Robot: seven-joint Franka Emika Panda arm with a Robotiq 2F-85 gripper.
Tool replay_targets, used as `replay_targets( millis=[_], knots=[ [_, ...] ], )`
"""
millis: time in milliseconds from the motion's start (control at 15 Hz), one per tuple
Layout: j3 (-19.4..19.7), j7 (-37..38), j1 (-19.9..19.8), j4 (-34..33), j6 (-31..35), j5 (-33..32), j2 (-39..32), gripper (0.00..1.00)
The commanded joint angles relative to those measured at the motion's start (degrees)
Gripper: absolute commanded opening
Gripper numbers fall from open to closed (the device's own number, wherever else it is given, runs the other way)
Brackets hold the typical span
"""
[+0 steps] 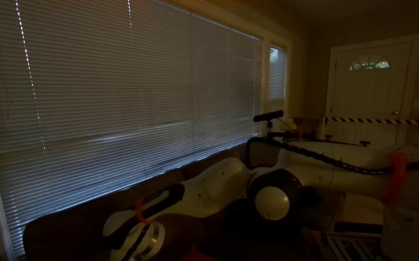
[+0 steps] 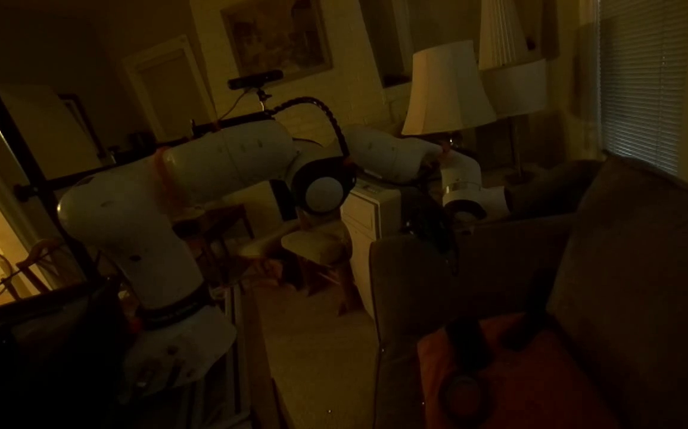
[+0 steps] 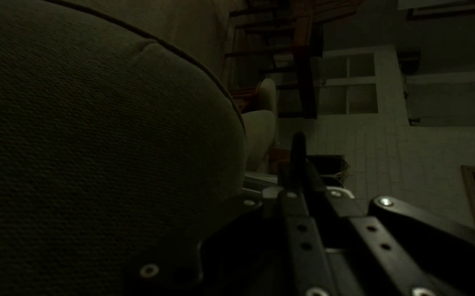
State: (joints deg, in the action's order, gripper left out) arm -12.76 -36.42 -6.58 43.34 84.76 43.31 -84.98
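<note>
Pale brickwork (image 2: 352, 77) is forming the backdrop in an exterior view of a dim living room, where, from left to right, a white robot arm (image 2: 230, 155) is stretching out above the floor (image 2: 320, 351), a white cabinet (image 2: 360, 217) and a pale lampshade (image 2: 448, 89) are standing behind it, a brown sofa (image 2: 498, 268) is bearing orange fabric (image 2: 534, 381) topped with dark objects (image 2: 467, 342) too dim to name, and slatted blinds (image 2: 644, 89) are hanging. Filling the left of the wrist view, the sofa's rounded arm is sitting just beside the black claw (image 3: 299, 154), which is standing pressed together; darkness is hiding whether the two are touching.
</note>
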Motion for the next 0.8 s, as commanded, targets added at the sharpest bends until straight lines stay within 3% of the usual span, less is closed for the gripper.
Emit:
replay_targets(
  millis=[0,733],
  knots=[
    [0.4,-0.3,0.1,-0.5,3.1,-1.7,-0.4,0.01],
    [-0.7,-1.2,1.5,-1.7,5.1,-7.0,-0.6,0.01]
  ],
)
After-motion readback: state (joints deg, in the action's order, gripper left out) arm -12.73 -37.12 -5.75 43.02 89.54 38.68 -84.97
